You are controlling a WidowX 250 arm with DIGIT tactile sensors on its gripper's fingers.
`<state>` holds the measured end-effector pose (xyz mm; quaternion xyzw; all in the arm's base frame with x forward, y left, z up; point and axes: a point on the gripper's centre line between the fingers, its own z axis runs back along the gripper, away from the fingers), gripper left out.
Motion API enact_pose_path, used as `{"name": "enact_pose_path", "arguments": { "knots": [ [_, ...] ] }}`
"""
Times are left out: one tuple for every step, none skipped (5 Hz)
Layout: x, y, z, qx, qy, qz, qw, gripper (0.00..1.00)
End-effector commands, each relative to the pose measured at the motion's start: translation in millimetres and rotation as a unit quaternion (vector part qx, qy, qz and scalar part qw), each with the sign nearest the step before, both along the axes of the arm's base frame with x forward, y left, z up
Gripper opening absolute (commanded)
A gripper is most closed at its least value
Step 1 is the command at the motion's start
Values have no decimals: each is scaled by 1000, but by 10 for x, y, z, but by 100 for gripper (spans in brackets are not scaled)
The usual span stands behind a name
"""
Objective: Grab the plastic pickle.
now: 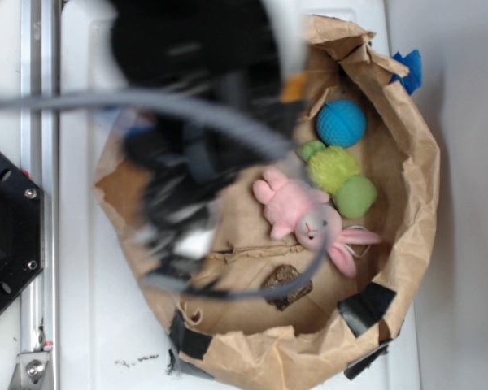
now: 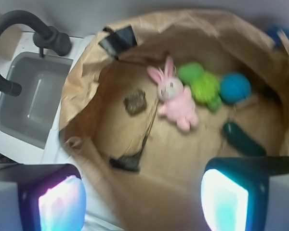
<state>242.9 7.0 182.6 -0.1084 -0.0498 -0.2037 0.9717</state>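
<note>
The plastic pickle is a glossy dark green oblong lying on the floor of the brown paper bag, right of the pink bunny. My gripper hangs above the bag's near rim, open, with nothing between its two glowing fingertips. The pickle sits just beyond the right fingertip, apart from it. In the exterior view my arm is a dark blur over the bag's left half; the pickle is hidden there and the jaws cannot be made out.
A lime-green plush toy and a blue ball lie behind the bunny, and a brown lump lies to its left. The bag's crumpled walls ring everything. A grey sink with a black faucet stands outside.
</note>
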Motion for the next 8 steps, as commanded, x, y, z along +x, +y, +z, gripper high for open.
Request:
{"name": "enact_pose_path", "arguments": {
  "knots": [
    [113,115,-292,17,-22,-93,995,100],
    [27,179,-519,36,-43,-135,989,100],
    [10,327,-788,60,-48,-140,987,100],
    [73,504,-924,58,-38,-137,988,100],
    [85,623,-935,75,-48,-163,983,100],
    [82,694,-971,76,-51,-186,978,100],
    [72,718,-1008,89,-49,-188,977,100],
    [33,771,-1017,86,-62,-182,978,100]
  ]
}}
